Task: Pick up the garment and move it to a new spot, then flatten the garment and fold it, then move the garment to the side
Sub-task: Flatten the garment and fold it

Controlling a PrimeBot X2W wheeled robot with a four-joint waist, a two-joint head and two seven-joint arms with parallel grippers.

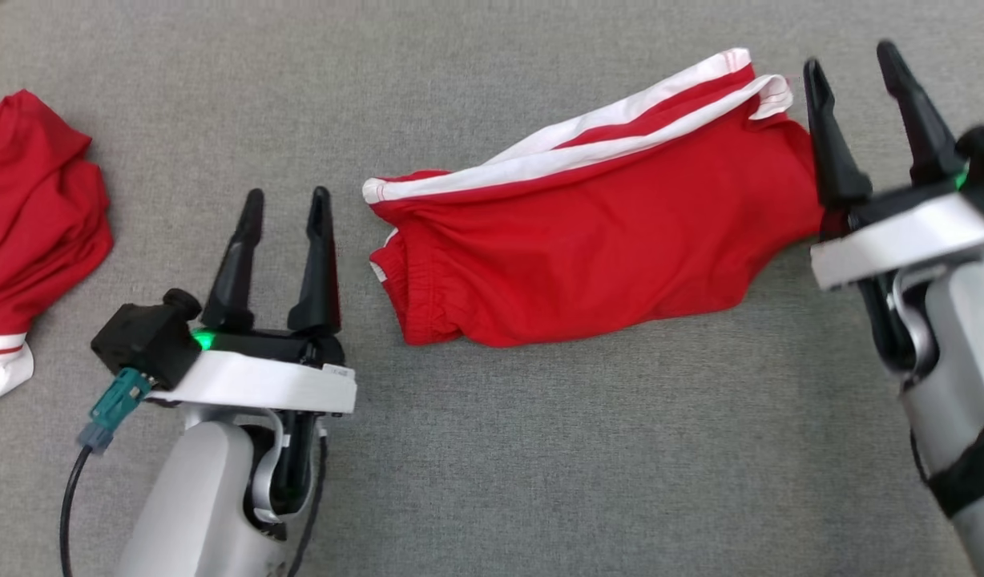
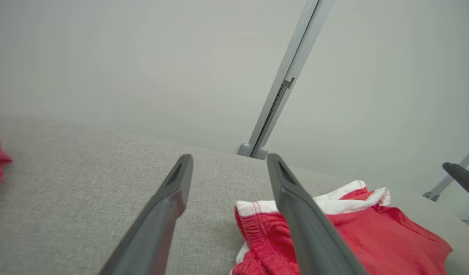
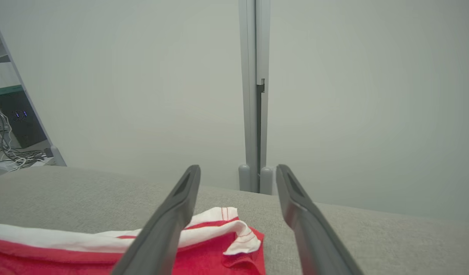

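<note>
- Lying at the far left edge of the grey cloth-covered worktop (image 1: 540, 449) is a second red garment (image 1: 35, 208). It is crumpled, shows a white hem at its near end, and is well apart from everything else.
- The left pincer (image 1: 288, 192) comes next. Its fingers are spread wide and point away from the robot, with nothing between them. It is just beside the waistband end of the shorts, with a strip of bare worktop between.
- The shorts (image 1: 596, 240) lie from the middle to the right of the worktop, laid out sideways in one long shape. They are bright red, with two white stripes along the far edge and a gathered elastic waistband at the left end. The right end slants away from the robot, and a white-trimmed leg hem curls over there. The cloth is mostly smooth, with soft creases along the near edge.
- The right pincer (image 1: 851, 56) is at the shorts' right end, fingers wide apart and gripping nothing. One finger crosses the edge of the red cloth in the head view; whether it touches cannot be told.
- Beyond the worktop a grey post (image 3: 253, 95) stands against a pale wall.
</note>
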